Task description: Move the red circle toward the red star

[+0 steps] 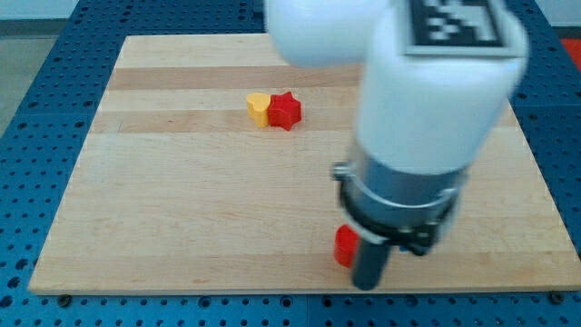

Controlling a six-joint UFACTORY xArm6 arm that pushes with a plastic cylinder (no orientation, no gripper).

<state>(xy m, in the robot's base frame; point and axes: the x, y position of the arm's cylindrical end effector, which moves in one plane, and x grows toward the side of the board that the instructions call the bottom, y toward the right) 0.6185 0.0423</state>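
Note:
The red circle (344,245) lies near the view's bottom edge of the wooden board (182,209), partly hidden by the arm. My tip (365,285) is just right of and below it, close to or touching its right side. The red star (285,111) lies far up and to the left, near the view's top, touching a yellow block (259,107), possibly a heart, on its left side.
The arm's large white body (427,91) covers the upper right of the board. The board's bottom edge (300,292) runs just under my tip. A blue pegboard table (36,109) surrounds the board.

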